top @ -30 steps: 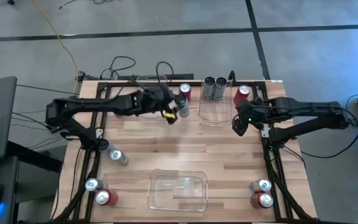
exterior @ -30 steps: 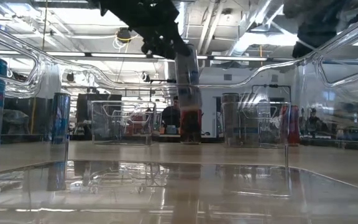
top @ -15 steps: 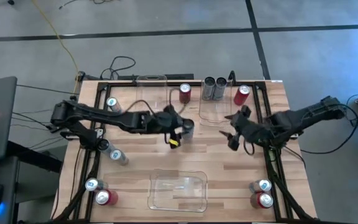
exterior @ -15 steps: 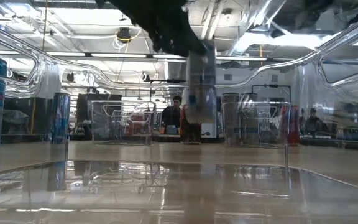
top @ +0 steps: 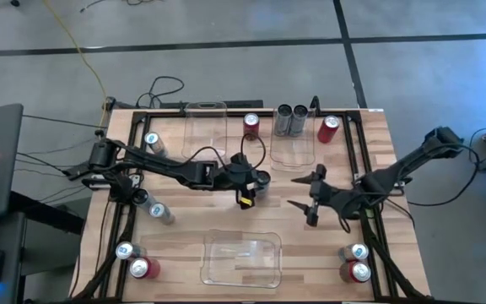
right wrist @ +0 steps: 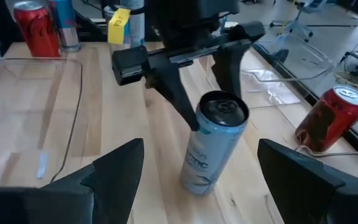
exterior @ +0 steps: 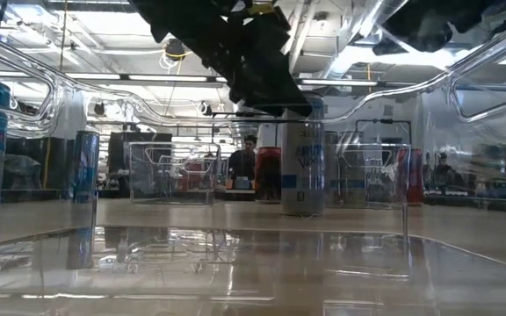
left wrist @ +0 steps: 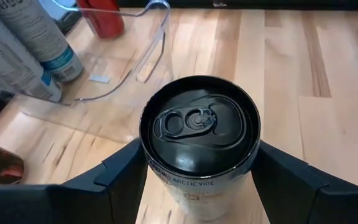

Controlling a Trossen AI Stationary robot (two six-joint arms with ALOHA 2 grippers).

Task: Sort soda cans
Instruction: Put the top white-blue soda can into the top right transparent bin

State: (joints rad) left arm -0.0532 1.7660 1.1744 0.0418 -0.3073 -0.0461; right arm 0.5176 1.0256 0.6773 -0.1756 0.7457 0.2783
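Note:
A pale silver-blue soda can with a dark top stands upright mid-table; it also shows in the low view. My left gripper reaches in from the table's left and is shut on it. My right gripper hovers just right of the can, open wide, fingers pointing left at it; the can sits ahead of them, untouched. Two dark grey cans stand at the far end of a clear bin. A red can stands left of that bin, on the wood. My left gripper pinches the can's upper wall, just under the rim, one finger on each side. The fingers come slanting down from the table's left and from above. The can stays upright, its base on the wood.
Another clear bin is at the far edge, a third at the near edge. A red can stands right of the far bin. Loose cans sit along the left rail and at both near corners.
My left gripper carried the can from beside the far red can toward the near edge and a little right, then lowered it; its base now rests on the table. My right gripper moved toward the near edge and turned to point left at the can.

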